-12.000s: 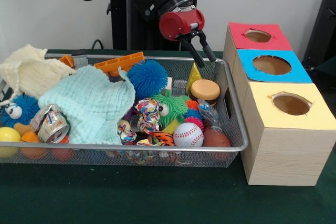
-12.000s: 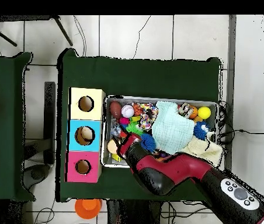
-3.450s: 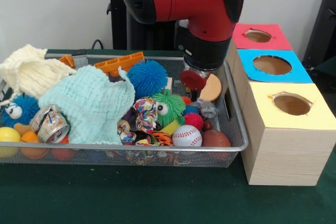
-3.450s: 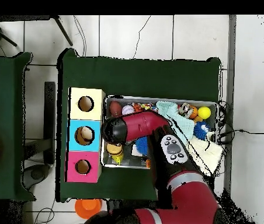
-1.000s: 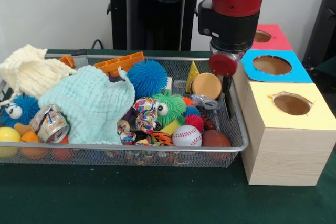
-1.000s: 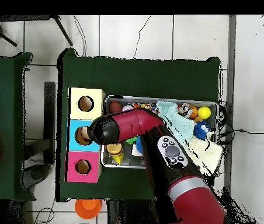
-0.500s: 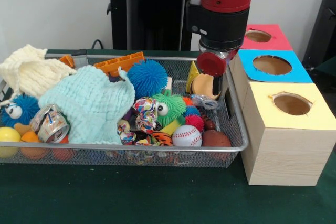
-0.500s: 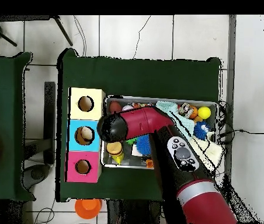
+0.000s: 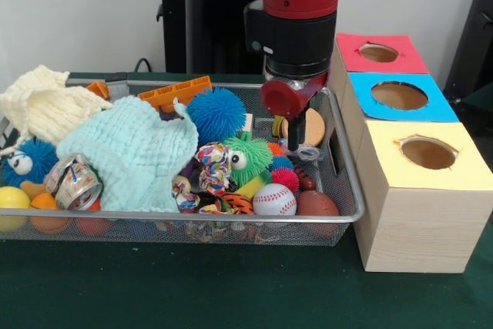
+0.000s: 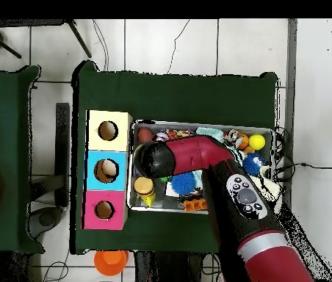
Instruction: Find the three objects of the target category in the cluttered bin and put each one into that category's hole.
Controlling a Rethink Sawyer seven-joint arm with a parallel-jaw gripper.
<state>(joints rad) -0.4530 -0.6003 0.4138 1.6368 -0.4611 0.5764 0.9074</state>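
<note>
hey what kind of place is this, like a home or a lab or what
Most likely a robotics lab bench. A red robot arm works over a wire bin crammed with toys and cloths, beside a wooden box with three colour-coded holes, all on a green-covered table.

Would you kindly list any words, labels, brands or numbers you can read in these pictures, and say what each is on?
None can be read.
Crushed can in the bin: printed colours, too blurred to read.
Arm's control panel: buttons only, markings too small to read.
Red box, blue box and yellow box: no text.
</note>
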